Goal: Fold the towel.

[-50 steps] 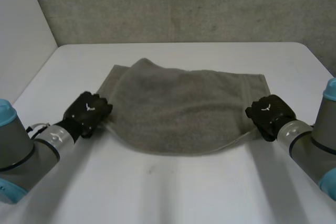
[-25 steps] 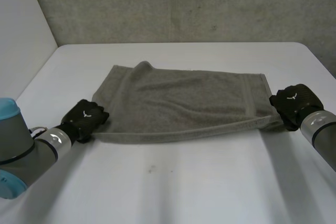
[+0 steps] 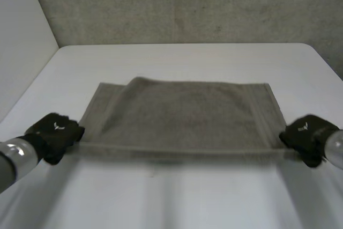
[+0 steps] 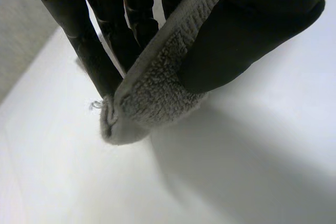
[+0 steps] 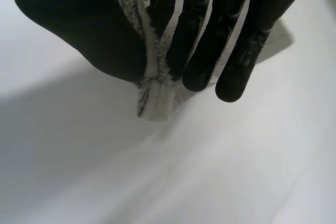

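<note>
White counter [image 3: 177, 197] against a rough grey wall [image 3: 177, 4], pretty plain setup. The grey-brown terry towel [image 3: 182, 113] is spread across the middle of the counter, and its near edge runs in a straight, taut line between my two hands. My left robot hand [image 3: 53, 132] has the near left corner. In the left wrist view the thumb [image 4: 252, 30] presses the doubled-up cloth against straight fingers, so it's a proper pinch. My right robot hand [image 3: 305, 135] has the near right corner the same way, thumb on one side and fingers [image 5: 194, 51] on the other, with the corner poking out past the thumb. Over at the far left the towel has a loose fold lying across it.
</note>
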Robot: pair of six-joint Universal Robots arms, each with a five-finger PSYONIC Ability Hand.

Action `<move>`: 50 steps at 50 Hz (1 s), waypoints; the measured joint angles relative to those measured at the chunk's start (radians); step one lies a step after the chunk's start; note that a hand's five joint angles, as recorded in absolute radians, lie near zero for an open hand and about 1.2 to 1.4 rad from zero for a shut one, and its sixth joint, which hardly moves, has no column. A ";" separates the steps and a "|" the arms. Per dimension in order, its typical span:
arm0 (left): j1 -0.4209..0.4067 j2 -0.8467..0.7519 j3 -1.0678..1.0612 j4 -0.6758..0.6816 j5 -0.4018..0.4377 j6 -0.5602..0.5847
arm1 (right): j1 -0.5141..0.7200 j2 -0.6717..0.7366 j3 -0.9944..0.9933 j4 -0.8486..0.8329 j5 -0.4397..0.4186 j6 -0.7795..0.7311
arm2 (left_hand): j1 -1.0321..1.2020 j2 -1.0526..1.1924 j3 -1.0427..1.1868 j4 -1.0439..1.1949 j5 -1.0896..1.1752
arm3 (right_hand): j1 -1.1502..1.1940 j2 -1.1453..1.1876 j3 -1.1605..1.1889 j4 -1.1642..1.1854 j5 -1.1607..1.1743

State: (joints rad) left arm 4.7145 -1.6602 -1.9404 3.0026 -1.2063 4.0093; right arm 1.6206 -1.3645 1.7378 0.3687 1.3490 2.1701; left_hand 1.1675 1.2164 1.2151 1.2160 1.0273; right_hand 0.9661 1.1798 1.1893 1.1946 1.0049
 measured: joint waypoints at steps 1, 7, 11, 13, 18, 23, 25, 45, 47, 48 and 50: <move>0.011 0.039 -0.005 -0.073 0.000 0.022 | -0.020 -0.020 0.005 0.073 -0.014 -0.049 | 0.003 0.000 0.000 0.000 0.002 | 0.000 0.000 0.000 0.000 0.000; 0.027 0.131 -0.008 -0.238 0.016 0.100 | -0.082 -0.084 0.002 0.245 -0.057 -0.183 | 0.005 0.001 0.001 0.001 0.005 | 0.000 0.000 0.000 0.000 0.000; 0.023 0.126 0.013 -0.203 0.040 0.119 | -0.092 -0.093 -0.028 0.248 -0.073 -0.197 | 0.008 0.001 0.001 0.001 0.006 | 0.000 0.000 0.000 0.000 0.000; 0.018 0.101 0.031 -0.163 0.049 0.119 | -0.091 -0.087 -0.046 0.226 -0.075 -0.183 | 0.008 0.001 0.001 0.001 0.006 | 0.000 0.000 0.000 0.000 0.000; -0.016 0.000 0.097 -0.057 0.062 0.112 | -0.075 -0.014 -0.122 0.134 -0.065 -0.117 | 0.014 0.001 0.001 0.001 0.007 | 0.000 0.000 0.000 0.000 0.000; -0.080 -0.166 0.235 0.036 0.060 0.103 | -0.018 0.112 -0.240 0.036 -0.025 -0.035 | 0.018 0.001 0.001 0.001 0.009 | 0.000 0.000 0.000 0.000 0.000; -0.107 -0.274 0.333 0.075 0.056 0.098 | 0.030 0.194 -0.321 -0.016 0.013 0.013 | 0.023 0.001 0.001 0.001 0.011 | 0.000 0.000 0.000 0.000 0.000; -0.143 -0.748 0.805 0.400 0.033 -0.087 | 0.173 0.654 -0.707 -0.456 0.210 0.086 | 0.023 0.001 0.001 0.001 0.011 | 0.000 0.000 0.000 0.000 0.000; -0.146 -0.767 0.823 0.434 0.022 -0.108 | 0.176 0.682 -0.737 -0.460 0.218 0.085 | 0.023 0.001 0.001 0.001 0.011 | 0.000 0.000 0.000 0.000 0.000; -0.148 -0.774 0.829 0.444 0.017 -0.115 | 0.178 0.693 -0.748 -0.461 0.220 0.085 | 0.023 0.001 0.001 0.001 0.011 | 0.000 0.000 0.000 0.000 0.000; -0.152 -0.791 0.842 0.463 0.009 -0.127 | 0.180 0.713 -0.771 -0.464 0.224 0.084 | -0.015 -0.077 -0.066 -0.068 -0.051 | -0.109 -0.124 -0.106 -0.106 -0.100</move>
State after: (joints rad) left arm 4.5625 -2.4507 -1.0983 3.4655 -1.1972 3.8828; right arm 1.8008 -0.6512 0.9663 -0.0952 1.5730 2.2543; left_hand 1.1521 1.1396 1.1489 1.1481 0.9764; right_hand 0.8573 1.0555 1.0832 1.0887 0.9048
